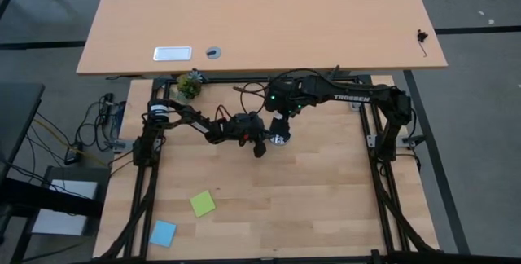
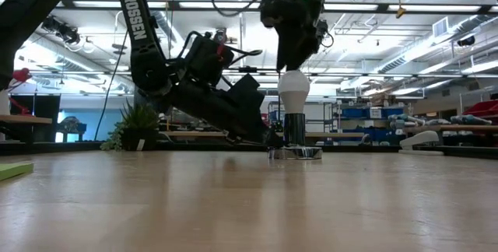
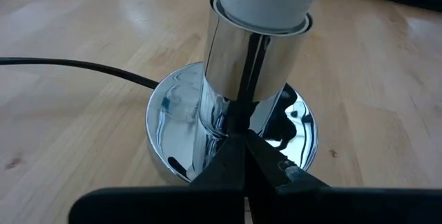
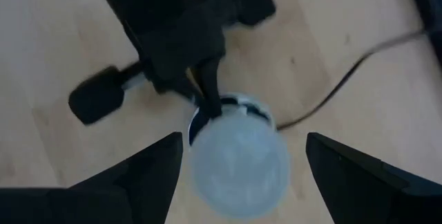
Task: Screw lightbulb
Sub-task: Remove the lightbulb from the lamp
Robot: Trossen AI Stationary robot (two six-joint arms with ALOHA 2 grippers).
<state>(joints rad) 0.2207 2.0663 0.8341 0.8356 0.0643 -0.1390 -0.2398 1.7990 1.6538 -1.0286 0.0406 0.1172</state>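
Lightbulb (image 2: 294, 90) upright in chrome socket (image 2: 295, 139) mid-surface. Right pincer (image 4: 238, 156) wide open above it, holding nothing. Left pincer (image 3: 242, 144) shut, braced against socket. Bulb likely light, slick, fragile; grip widest part gently.

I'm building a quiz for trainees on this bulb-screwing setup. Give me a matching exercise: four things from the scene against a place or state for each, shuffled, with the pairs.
Things:
1. lightbulb
2. left gripper
3. right gripper
4. green sticky note

Places or states:
A. open, above the bulb, fingers either side
B. lying flat on the table, away from the arms
C. standing upright in the chrome socket
D. shut, tips against the socket's base

Pairs: 1-C, 2-D, 3-A, 4-B
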